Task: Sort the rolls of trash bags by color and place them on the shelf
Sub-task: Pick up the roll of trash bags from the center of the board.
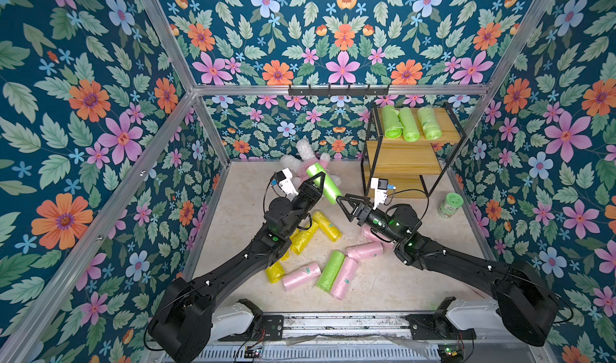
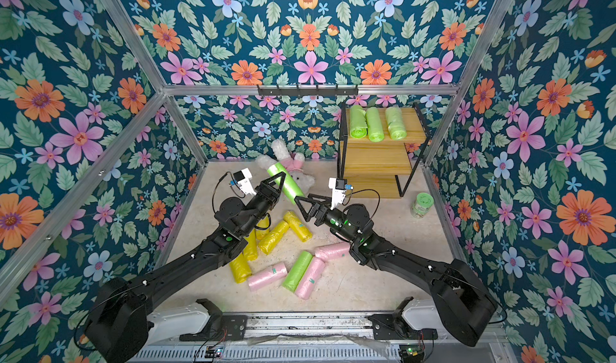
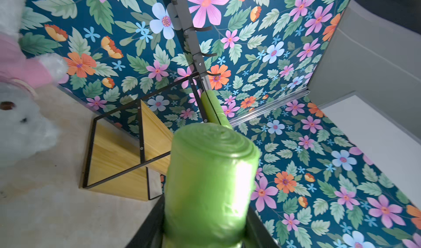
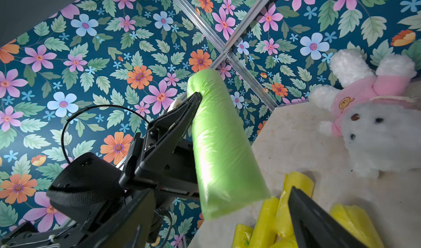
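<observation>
My left gripper (image 1: 319, 180) (image 2: 281, 178) is shut on a lime green roll (image 1: 325, 184) (image 2: 287, 184) (image 3: 209, 178) (image 4: 221, 144) and holds it tilted in the air above the table. My right gripper (image 1: 343, 208) (image 2: 301, 208) is open with the roll's lower end between its fingers. Both right fingers show in the right wrist view. The shelf (image 1: 400, 158) (image 2: 376, 161) (image 3: 109, 153) stands at the back right. Three green rolls (image 1: 408, 124) (image 2: 375, 124) lie on its top tier. Yellow rolls (image 1: 326, 224), pink rolls (image 1: 301, 276) and one green roll (image 1: 330, 271) lie loose on the table.
A white and pink plush rabbit (image 1: 305, 149) (image 4: 376, 126) lies at the back, behind the held roll. A small pale-green lidded jar (image 1: 450, 205) stands right of the shelf. A black hook rail (image 1: 338, 90) hangs on the back wall. Floral walls close in three sides.
</observation>
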